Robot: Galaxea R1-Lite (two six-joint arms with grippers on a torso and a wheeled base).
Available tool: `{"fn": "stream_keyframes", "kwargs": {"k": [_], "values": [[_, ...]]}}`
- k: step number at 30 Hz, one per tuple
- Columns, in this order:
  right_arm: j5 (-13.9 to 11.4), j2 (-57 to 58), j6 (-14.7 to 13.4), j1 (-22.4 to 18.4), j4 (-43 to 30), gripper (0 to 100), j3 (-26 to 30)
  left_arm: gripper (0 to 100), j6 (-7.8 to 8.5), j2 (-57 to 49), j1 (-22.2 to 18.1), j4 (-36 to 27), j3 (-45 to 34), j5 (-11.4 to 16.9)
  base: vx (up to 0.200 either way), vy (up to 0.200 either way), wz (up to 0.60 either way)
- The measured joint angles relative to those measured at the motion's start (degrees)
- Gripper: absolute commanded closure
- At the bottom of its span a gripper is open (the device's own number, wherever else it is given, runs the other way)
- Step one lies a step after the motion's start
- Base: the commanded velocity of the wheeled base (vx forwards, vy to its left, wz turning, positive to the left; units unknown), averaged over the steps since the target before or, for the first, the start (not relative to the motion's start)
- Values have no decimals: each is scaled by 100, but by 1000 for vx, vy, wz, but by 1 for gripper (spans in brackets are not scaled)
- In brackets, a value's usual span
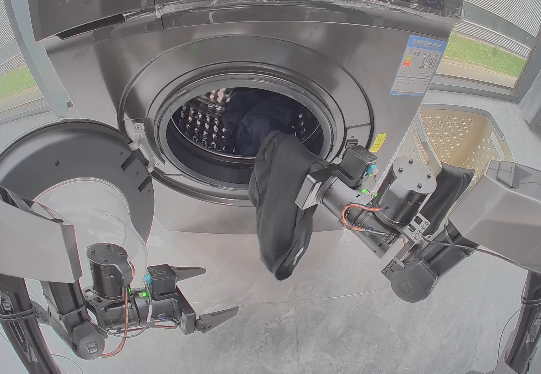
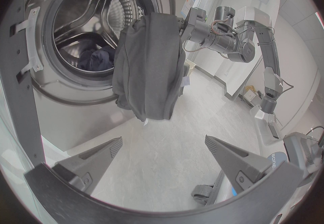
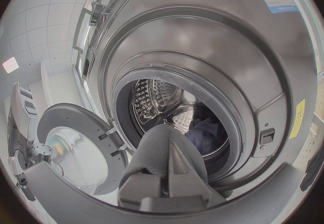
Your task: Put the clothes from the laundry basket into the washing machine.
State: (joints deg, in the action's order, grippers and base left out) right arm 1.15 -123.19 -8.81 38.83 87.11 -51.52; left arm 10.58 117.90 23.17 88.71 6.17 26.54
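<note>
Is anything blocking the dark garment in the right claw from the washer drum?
Nothing visible blocks the garment: the door hangs open to one side, and blue clothes inside lie low in the drum.

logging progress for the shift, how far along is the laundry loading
Done: the door is open and dark blue clothes lie in the drum. In hand: the right gripper is shut on a grey garment at the drum's mouth, mostly hanging outside. To do: pushing it in, plus what looks like another dark garment at the laundry basket. The left gripper is open.
</note>
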Motion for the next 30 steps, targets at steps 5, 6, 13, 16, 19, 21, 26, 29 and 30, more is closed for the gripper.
{"fn": "stream_keyframes", "kwargs": {"k": [5,6,13,16,19,21,26,29,30], "values": [[0,-5,-2,45,4,100,-7,0,4,62,20,-2,35,11,0,0,0],[0,-7,-2,63,6,100,-5,0,-2,66,28,-2,94,4,0,0,0],[0,-24,6,317,1,100,37,0,-227,32,149,5,706,-100,0,0,0],[-2,-30,9,391,0,100,45,0,-396,22,260,2,995,-174,0,0,0],[0,-55,12,444,-2,100,45,0,-649,32,439,-2,1442,-377,0,0,0],[0,-85,12,494,-2,100,44,0,-813,62,573,-2,1762,-546,0,0,0],[-2,-171,12,612,-5,100,23,0,-998,195,796,-4,2249,-730,0,0,0],[0,-212,11,638,-2,100,6,0,-1025,302,846,-9,2459,-736,0,0,0],[0,-223,11,645,-5,100,1,0,-1025,328,855,-9,2498,-736,0,0,0]]}}
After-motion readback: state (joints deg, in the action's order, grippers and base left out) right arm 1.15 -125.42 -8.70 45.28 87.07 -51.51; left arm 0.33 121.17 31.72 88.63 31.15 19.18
